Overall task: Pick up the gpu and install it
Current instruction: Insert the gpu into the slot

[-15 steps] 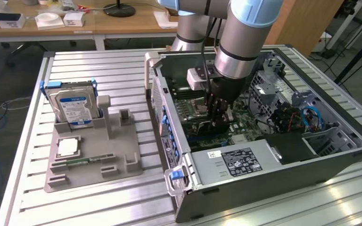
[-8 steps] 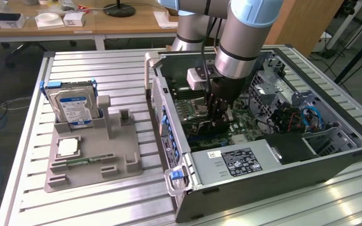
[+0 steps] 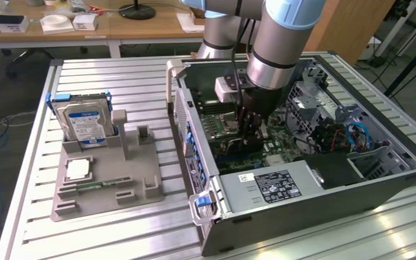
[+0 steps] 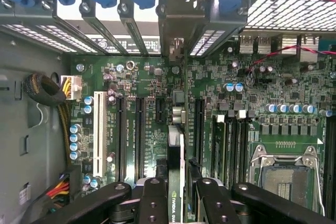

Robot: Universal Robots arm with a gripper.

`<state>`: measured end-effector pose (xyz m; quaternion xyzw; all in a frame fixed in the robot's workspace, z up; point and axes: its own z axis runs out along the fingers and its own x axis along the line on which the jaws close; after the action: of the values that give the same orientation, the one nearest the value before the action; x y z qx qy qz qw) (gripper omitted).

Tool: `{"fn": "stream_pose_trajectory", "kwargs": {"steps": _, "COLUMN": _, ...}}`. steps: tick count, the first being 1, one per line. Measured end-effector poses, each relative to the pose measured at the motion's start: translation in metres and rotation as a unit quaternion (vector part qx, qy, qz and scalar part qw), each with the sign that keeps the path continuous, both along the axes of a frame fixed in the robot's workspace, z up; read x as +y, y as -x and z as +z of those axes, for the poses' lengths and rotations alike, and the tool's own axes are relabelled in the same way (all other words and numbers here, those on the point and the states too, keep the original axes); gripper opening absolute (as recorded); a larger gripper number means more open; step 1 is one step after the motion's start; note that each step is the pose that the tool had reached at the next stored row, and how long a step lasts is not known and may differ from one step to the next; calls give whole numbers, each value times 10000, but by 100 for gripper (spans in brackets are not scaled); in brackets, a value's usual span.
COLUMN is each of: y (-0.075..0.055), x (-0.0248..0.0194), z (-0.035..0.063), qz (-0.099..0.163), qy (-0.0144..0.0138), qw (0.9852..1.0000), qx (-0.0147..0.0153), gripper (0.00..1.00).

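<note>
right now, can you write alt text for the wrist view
The fingers grip a graphics card edge-on over a green motherboard, in line with its long card slots. An open processor socket lies to one side.

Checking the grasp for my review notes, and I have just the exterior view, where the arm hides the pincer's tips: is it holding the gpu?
Observer: Yes, the wrist view shows the pincer clamped on the gpu, seen edge-on.
Operator: Where over the motherboard?
Observer: Between two black expansion slots, apart from the white slot.
Operator: And its bracket?
Observer: It stands in line with the rear slot covers.
</note>
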<state>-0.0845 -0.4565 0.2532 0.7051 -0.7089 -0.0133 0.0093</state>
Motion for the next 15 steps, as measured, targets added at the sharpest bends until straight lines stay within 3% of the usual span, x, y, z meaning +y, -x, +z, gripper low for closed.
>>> {"fn": "stream_pose_trajectory", "kwargs": {"steps": 15, "y": 20, "x": 0, "z": -18, "qz": -21, "qy": 2, "qw": 10000, "qx": -17, "gripper": 26}}
